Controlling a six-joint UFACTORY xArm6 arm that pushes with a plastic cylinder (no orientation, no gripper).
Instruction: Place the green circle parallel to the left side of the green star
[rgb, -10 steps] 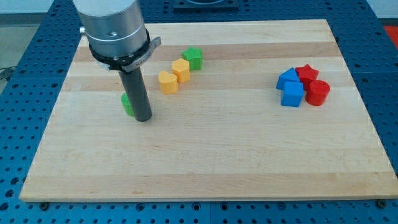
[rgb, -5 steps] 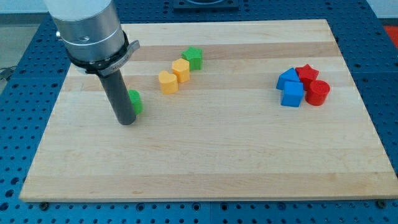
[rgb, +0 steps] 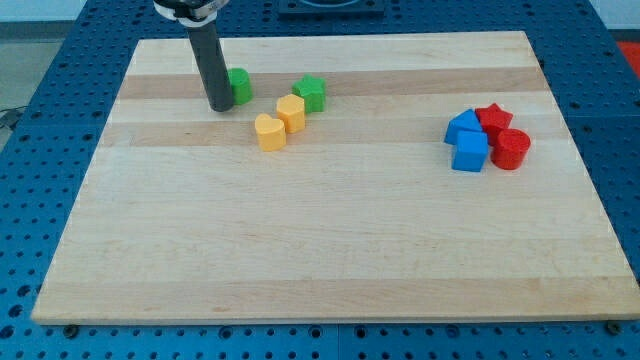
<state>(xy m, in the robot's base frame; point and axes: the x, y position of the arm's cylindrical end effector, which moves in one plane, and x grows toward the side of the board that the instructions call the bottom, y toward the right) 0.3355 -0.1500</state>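
Standing upright near the view's top left of the pale wooden worktop (rgb: 330, 260), the straight dark rod tool ends in my tip (rgb: 220, 106), which rests on the board surface. The tool has no jaws, so it holds nothing and neither opens nor closes; it only presses sideways against a block.

The green circle block (rgb: 239, 86) sits just to the view's right of my tip, touching the rod's side, with part of the block hidden behind the rod. The green star block (rgb: 311, 93) lies further to the view's right of the tool, apart from the green circle block and at roughly the same height in the view.

Two yellow blocks lie to the view's lower right of my tip: one yellow block (rgb: 291, 113) just below the green star block, and a second yellow block (rgb: 269, 132) touching it on its lower left.

Well apart, toward the view's right, a tight cluster holds two blue blocks (rgb: 467, 141), a red star-like block (rgb: 492, 118) and a red cylinder block (rgb: 511, 149).
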